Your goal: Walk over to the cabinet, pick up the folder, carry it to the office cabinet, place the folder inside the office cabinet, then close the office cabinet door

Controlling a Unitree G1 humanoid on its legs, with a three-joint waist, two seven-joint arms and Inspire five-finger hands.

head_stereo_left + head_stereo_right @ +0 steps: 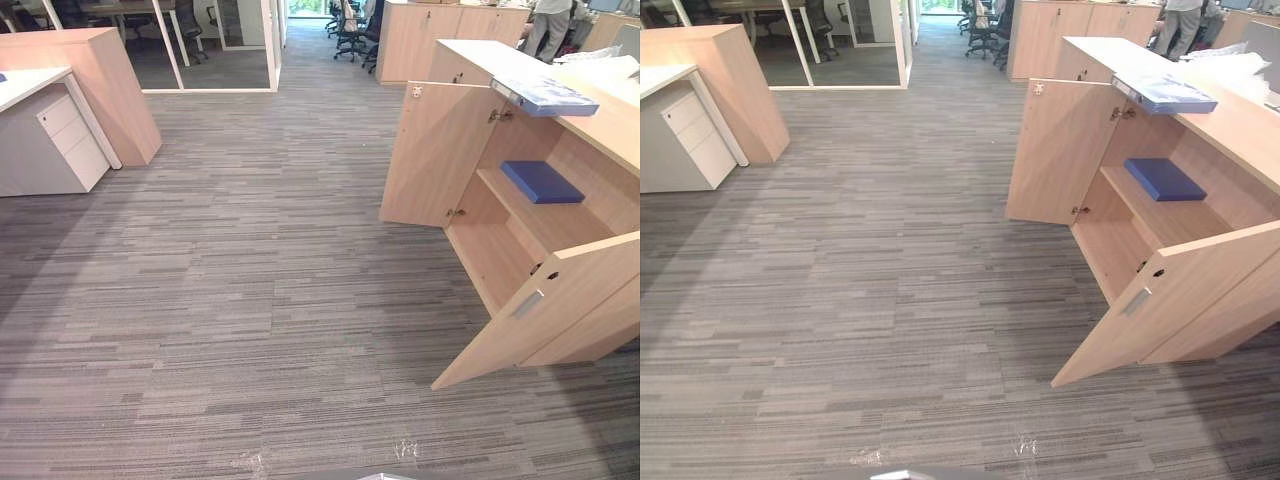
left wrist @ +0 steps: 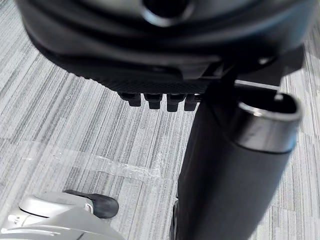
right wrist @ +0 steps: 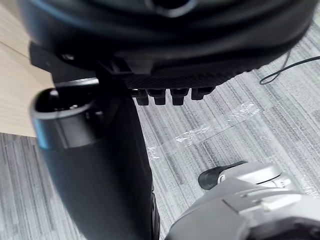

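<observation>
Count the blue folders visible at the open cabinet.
2. A light blue folder lies on the cabinet top, overhanging the front edge; a dark blue folder lies on the shelf inside. The near door may hide more.

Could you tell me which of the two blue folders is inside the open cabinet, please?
The dark navy folder, lying flat on the shelf; the paler blue folder sits on the cabinet top, jutting over its front edge.
</observation>
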